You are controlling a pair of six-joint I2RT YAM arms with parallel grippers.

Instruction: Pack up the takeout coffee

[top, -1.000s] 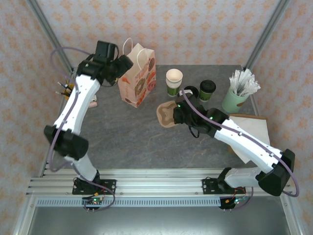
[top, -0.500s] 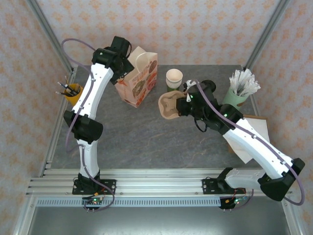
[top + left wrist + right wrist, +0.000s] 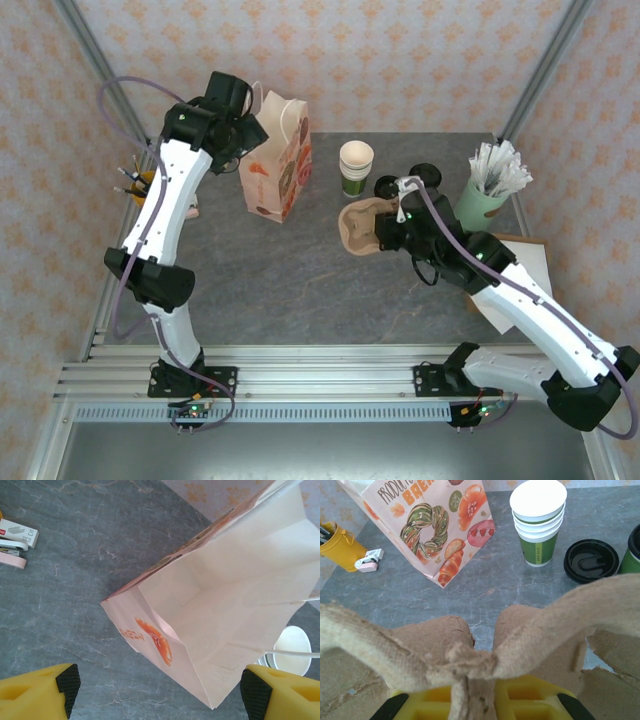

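The takeout coffee (image 3: 428,178), a dark-green cup with a black lid, stands at the back of the table, partly behind my right arm's cable; its edge (image 3: 633,550) shows at the right of the right wrist view. My right gripper (image 3: 390,230) (image 3: 475,692) is shut on a brown pulp cup carrier (image 3: 362,224) (image 3: 530,630), held in front of the coffee. My left gripper (image 3: 232,118) (image 3: 160,700) is open over the mouth of the printed paper bag (image 3: 279,165) (image 3: 225,595) (image 3: 432,522), fingers either side of the bag's corner.
A stack of lidless green cups (image 3: 356,165) (image 3: 538,522) and a loose black lid (image 3: 388,186) (image 3: 590,560) stand behind the carrier. A mint cup of white sticks (image 3: 488,190) is at the right, white paper (image 3: 525,265) nearer. A yellow pen cup (image 3: 147,181) and stapler (image 3: 15,542) sit at the left.
My right gripper has carried the carrier slightly right and up, after swinging it toward the back. My left gripper shifted left at the bag's top, and the bag turned narrower.
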